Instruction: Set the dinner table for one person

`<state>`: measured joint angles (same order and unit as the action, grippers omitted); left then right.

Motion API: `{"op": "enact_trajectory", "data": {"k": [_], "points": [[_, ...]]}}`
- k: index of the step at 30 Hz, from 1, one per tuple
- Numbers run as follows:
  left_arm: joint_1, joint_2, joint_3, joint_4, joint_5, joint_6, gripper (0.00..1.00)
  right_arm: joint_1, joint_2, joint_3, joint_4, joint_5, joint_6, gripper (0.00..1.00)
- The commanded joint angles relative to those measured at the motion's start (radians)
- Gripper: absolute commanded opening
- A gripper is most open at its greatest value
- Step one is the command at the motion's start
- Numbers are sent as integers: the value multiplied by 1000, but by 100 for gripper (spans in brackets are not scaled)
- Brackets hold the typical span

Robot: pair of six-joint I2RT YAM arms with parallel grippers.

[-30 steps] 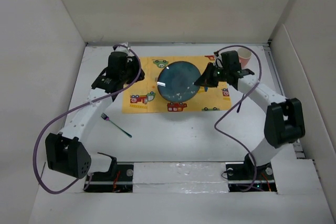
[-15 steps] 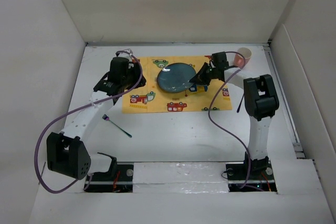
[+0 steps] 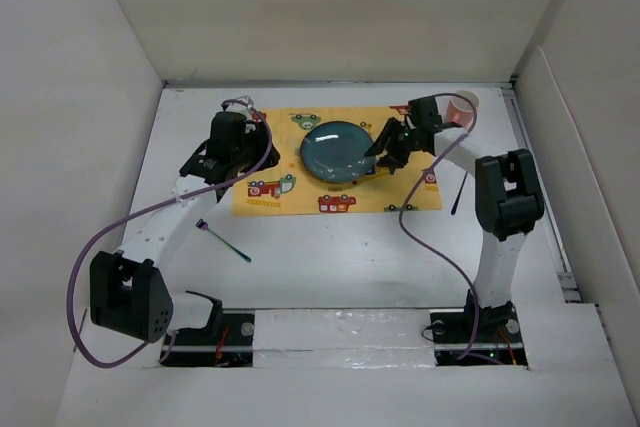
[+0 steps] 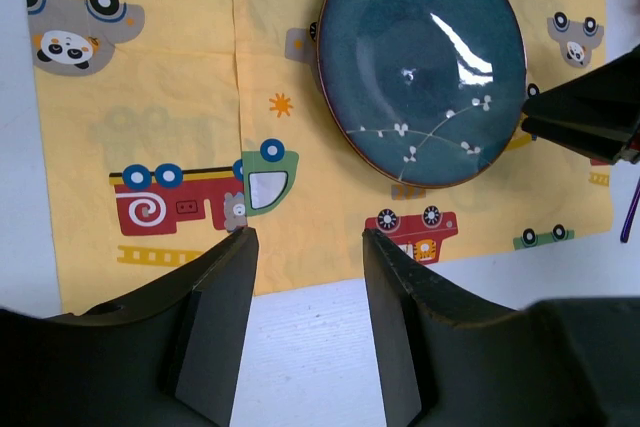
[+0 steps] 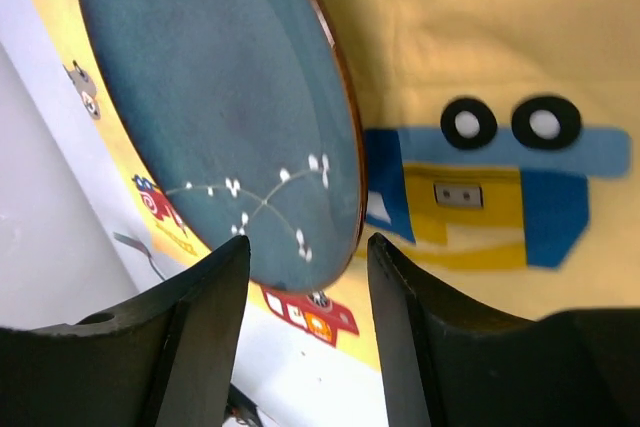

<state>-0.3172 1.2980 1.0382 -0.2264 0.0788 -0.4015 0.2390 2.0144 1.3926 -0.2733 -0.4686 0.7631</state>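
Note:
The white dinner table (image 3: pixel 340 257) carries a yellow car-print mat (image 3: pixel 300 192), and a blue-green plate (image 3: pixel 340 151) lies on the mat's middle. My right gripper (image 3: pixel 385 155) is at the plate's right rim. In the right wrist view it (image 5: pixel 308 242) is open, with the plate (image 5: pixel 220 97) just ahead of the fingertips and nothing held. My left gripper (image 3: pixel 248 152) hovers over the mat's left part. The left wrist view shows it (image 4: pixel 307 235) open and empty above the mat's near edge (image 4: pixel 300 267), and the plate (image 4: pixel 420 57) is apart from it at upper right.
A fork (image 3: pixel 225 240) lies on the table left of centre, near the left arm. A pink cup (image 3: pixel 463 107) stands at the mat's far right corner. A thin dark utensil (image 3: pixel 458 194) lies right of the mat. White panel walls enclose the table.
My right gripper has opened and let go of the plate, which went from raised and tilted to lying on the mat. The right arm moved down. The left arm barely moved.

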Motion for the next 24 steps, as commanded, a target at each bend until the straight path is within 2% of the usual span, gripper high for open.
{"op": "enact_trajectory", "data": {"k": [1, 2, 4, 5, 6, 7, 10, 14, 16, 17, 18, 19, 21, 24], "points": [[3, -19, 16, 35, 7, 0, 43, -35, -111, 63, -107, 88, -111, 56], [3, -17, 22, 35, 7, 0, 40, -46, -127, 83, -141, 102, -126, 55], [3, -17, 26, 33, 16, 6, 35, -75, -169, 104, -168, 142, -163, 46], [3, -14, 26, 36, 24, 15, 17, -114, -180, 115, -187, 159, -169, 41], [3, -13, 26, 38, 41, 18, 6, -136, -198, 140, -193, 226, -174, 12], [3, -6, 26, 38, 45, 23, 0, -161, -203, 149, -195, 264, -168, 0], [3, -9, 19, 38, 67, 30, 0, -253, -210, 204, -182, 405, -159, 0], [3, -45, -24, 59, 67, 29, 0, -325, -160, 321, -251, 602, -159, 0], [3, -66, -38, 73, 62, 24, 2, -349, -114, 423, -282, 691, -163, 12], [3, -71, -50, 78, 65, 24, 12, -349, -58, 466, -329, 706, -165, 22], [3, -72, -55, 81, 73, 26, 16, -359, -24, 512, -358, 726, -171, 37], [3, -74, -58, 82, 76, 26, 19, -359, 9, 558, -388, 737, -174, 42], [3, -72, -63, 78, 66, 32, 24, -359, 96, 679, -448, 746, -186, 51], [3, -71, -60, 65, 61, 36, 25, -359, 179, 778, -480, 769, -193, 52]]}}
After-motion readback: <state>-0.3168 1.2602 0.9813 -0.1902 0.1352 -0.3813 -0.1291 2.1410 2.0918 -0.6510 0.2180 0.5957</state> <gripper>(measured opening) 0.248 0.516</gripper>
